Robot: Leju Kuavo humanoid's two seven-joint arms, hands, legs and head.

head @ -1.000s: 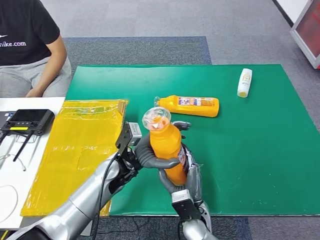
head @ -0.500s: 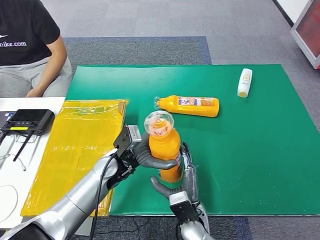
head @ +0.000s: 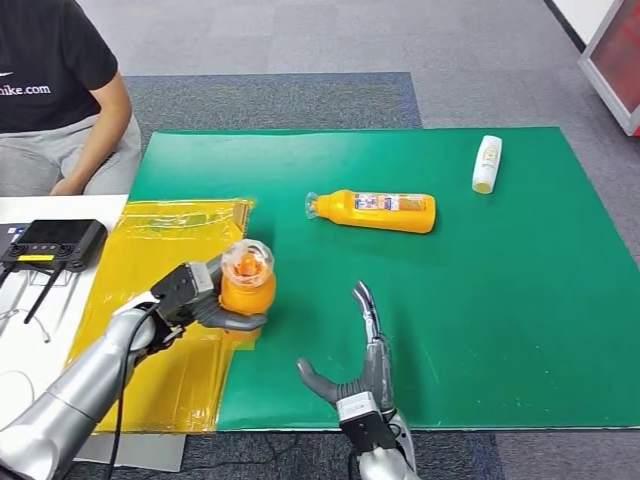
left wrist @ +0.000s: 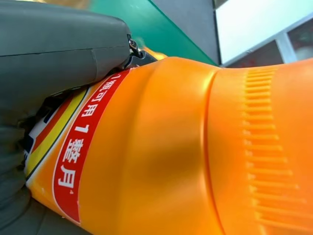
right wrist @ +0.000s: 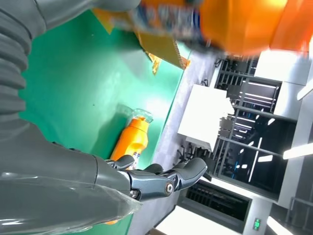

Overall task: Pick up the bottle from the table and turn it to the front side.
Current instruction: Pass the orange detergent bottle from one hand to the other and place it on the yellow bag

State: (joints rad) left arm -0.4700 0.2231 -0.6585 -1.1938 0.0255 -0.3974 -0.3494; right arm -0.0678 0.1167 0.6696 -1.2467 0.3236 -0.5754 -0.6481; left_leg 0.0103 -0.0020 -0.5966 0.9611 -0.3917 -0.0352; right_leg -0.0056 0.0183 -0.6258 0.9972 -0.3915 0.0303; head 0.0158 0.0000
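Over the left edge of the green table mat point(head: 490, 330), where it meets a cardboard sheet covered in yellow tape, the robot's left hand point(head: 198, 300) grips an orange plastic bottle with a clear domed cap point(head: 246, 278), cap tilted towards the camera. The left wrist view shows its ribbed orange shoulder and a red band of white characters point(left wrist: 76, 161) beside the grey thumb. The right hand point(head: 361, 370) hangs empty near the mat's front edge, fingers spread, with bare green to its right. Near the mat's centre lies a second orange bottle point(head: 373, 211) on its side; a small white bottle point(head: 487, 164) rests near the far right corner. A seated person point(head: 53, 90) waits beyond the mat's far left corner
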